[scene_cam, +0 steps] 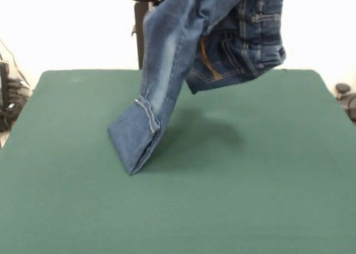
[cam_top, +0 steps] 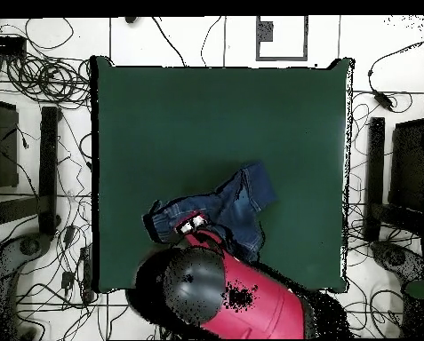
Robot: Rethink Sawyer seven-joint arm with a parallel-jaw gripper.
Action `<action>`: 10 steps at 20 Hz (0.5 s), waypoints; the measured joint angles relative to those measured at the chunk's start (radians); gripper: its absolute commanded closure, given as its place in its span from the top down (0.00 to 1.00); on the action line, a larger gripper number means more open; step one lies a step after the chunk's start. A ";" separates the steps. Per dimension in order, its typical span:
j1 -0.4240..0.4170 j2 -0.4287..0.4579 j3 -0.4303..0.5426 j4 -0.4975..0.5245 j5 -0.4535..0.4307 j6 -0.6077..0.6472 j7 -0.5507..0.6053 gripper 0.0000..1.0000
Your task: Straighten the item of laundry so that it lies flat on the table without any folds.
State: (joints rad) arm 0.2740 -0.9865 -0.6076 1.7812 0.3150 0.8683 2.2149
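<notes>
The dark green counter (scene_cam: 267,198) carries almost none of the jeans (scene_cam: 183,54) at this moment: the garment hangs in the air from the top of the front view, waistband and pockets bunched high at about one o'clock, while one leg runs down toward seven o'clock and only its hemmed cuff (scene_cam: 133,140) touches the felt, folded onto itself. In the overhead view the red arm (cam_top: 242,302) comes in from six o'clock and the gripper's fingers are in sight, closed on the denim; the jeans look lifted from near the waist. The jeans sit toward the near-robot half of the counter, around five o'clock from its centre in the overhead view, with their long axis slanting from the cuff at about one o'clock down to the bunched part at eight. To do this step well, I judge that the lifted end should be drawn away from the grounded cuff along that long axis, low and slow, so the leg lays down progressively rather than dropping in a heap; the second leg, hidden behind the first, may fold under.
</notes>
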 measured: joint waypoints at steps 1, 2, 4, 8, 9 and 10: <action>0.000 -0.006 -0.002 -0.002 0.000 0.000 0.000 0.00; -0.001 -0.014 -0.004 -0.002 0.000 0.000 0.000 0.00; -0.003 -0.022 -0.006 -0.002 0.000 0.000 0.000 0.00; -0.010 -0.034 -0.006 -0.002 0.000 0.000 0.000 0.00; -0.013 -0.036 -0.006 -0.002 0.000 0.000 0.000 0.00; -0.015 -0.038 -0.006 -0.002 0.000 0.000 0.000 0.00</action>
State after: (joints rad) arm 0.2592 -1.0247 -0.6137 1.7795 0.3146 0.8683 2.2149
